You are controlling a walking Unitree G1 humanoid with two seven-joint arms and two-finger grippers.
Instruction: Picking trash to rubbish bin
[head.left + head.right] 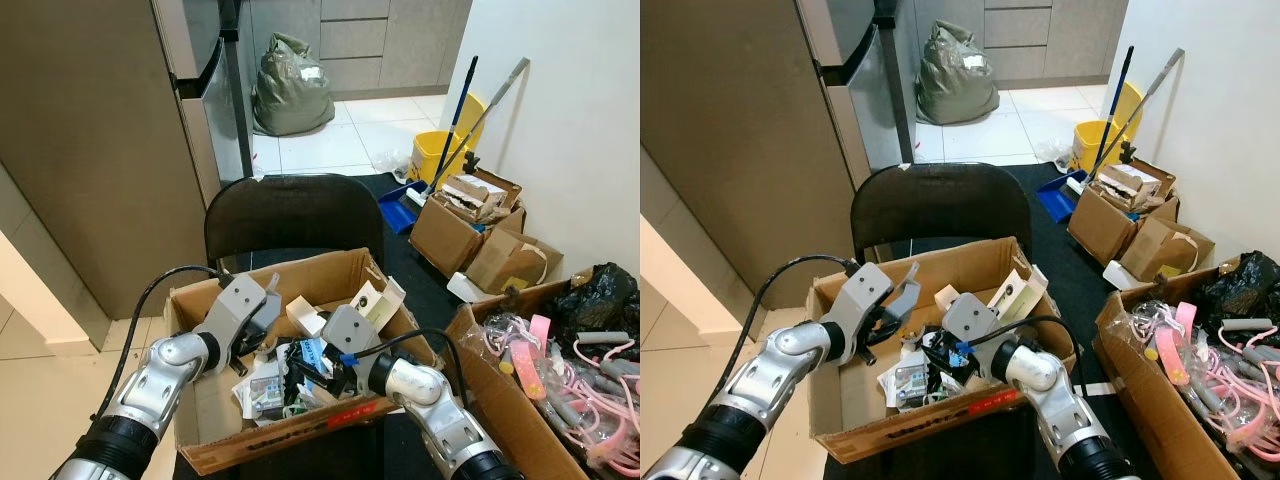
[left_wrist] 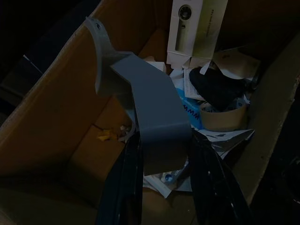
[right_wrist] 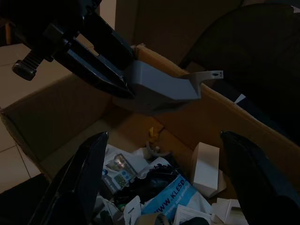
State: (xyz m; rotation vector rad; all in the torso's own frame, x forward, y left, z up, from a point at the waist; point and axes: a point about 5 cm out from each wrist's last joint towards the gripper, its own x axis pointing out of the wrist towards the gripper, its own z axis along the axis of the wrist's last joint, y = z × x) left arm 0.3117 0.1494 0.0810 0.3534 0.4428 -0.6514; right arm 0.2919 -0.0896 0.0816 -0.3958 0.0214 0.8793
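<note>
Right gripper [image 3: 161, 183] fingers spread wide over open brown cardboard box [image 1: 205, 400] of paper trash. Left gripper [image 2: 161, 180] clamps grey curved plastic bracket [image 2: 150, 108] above box; stiff, light, slippery—hold flat midsection.

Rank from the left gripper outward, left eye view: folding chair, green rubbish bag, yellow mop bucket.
From the left gripper, over the cardboard box:
1. Folding chair, just behind the box.
2. Green rubbish bag, far back on the tiled floor.
3. Yellow mop bucket, far right by the wall.
</note>
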